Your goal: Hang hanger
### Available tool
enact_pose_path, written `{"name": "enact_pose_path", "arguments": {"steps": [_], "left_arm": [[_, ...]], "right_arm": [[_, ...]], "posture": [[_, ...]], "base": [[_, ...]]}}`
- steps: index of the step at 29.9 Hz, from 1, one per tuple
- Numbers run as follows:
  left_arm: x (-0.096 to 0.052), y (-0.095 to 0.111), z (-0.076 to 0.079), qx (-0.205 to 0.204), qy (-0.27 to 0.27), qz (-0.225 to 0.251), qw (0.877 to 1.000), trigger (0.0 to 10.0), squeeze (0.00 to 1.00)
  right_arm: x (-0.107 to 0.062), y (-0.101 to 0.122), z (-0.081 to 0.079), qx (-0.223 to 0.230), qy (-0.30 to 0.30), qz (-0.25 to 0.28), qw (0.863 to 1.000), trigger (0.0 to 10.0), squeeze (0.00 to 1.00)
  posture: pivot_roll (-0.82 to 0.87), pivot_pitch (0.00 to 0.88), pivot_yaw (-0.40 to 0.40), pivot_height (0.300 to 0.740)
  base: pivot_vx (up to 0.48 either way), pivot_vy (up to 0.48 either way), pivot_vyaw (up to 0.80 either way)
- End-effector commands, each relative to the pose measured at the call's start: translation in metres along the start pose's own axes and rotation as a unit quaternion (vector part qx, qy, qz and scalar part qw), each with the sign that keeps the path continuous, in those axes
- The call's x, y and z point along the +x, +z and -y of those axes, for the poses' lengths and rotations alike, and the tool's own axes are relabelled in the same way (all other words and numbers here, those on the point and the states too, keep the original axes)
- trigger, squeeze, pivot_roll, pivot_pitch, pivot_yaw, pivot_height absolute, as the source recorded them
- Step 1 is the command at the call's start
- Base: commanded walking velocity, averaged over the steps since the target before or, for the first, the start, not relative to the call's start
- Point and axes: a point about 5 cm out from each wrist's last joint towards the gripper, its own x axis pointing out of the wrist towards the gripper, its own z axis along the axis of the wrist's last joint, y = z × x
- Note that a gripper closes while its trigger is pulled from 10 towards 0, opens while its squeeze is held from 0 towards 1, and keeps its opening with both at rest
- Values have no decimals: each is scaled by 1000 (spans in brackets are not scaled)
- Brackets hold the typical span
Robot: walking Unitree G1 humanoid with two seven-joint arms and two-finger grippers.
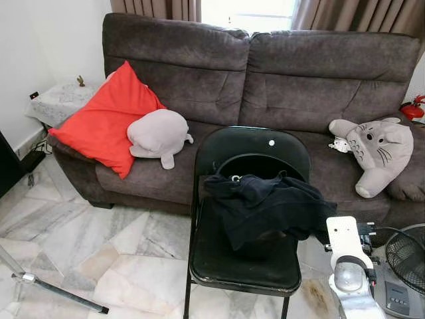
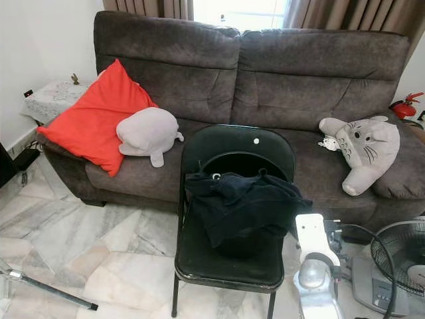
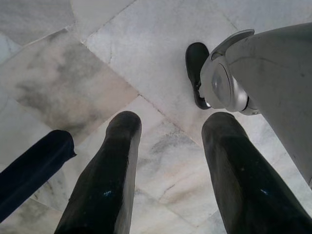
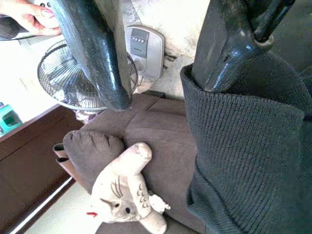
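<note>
Black knitted garment [image 1: 265,206] lies heaped on a black folding chair [image 1: 239,266] before the grey sofa [image 1: 265,73]; a pale hook, probably the hanger [image 1: 235,178], pokes from its top. The right gripper [image 4: 161,68] sits at the garment's edge, fingers [image 4: 97,58] spread, one touching the knit. The left gripper [image 3: 170,161] hangs over the marble floor [image 3: 146,58], released and empty. A fan [image 4: 73,78] stands nearby.

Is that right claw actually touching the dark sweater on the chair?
Touching. In the right wrist view, one finger of the right gripper presses against the knitted edge of the dark sweater, with no gap; the other finger stands clear.
</note>
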Motion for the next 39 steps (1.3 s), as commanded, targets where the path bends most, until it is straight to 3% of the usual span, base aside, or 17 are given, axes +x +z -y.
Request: {"name": "enact_pose_path", "arguments": {"steps": [1, 9, 15, 26, 30, 39], "left_arm": [[0, -3, -1, 1, 2, -6, 1000, 10000, 0], [0, -2, -2, 1, 4, -6, 1000, 10000, 0], [0, -3, -2, 0, 4, -6, 1000, 10000, 0], [0, -2, -2, 2, 5, -5, 1000, 10000, 0], [0, -2, -2, 2, 6, -5, 1000, 10000, 0], [-1, -2, -2, 3, 7, -5, 1000, 10000, 0]], "right_arm": [[3, 2, -2, -7, 10, 8, 1000, 10000, 0], [6, 4, -14, -27, 45, 31, 998, 10000, 0], [8, 5, -13, -52, 36, 52, 997, 10000, 0], [10, -4, -12, -145, 4, 112, 983, 10000, 0], [13, -7, -13, -155, 4, 112, 982, 10000, 0], [16, 3, -16, -232, 2, 176, 957, 10000, 0]], "posture": [[51, 0, -9, 740], [55, 0, -9, 740], [56, 0, -10, 740], [58, 0, -10, 740], [58, 0, -10, 740], [61, 0, -3, 740]], "base": [[0, 0, 0], [0, 0, 0], [0, 0, 0], [0, 0, 0], [0, 0, 0], [0, 0, 0]]}}
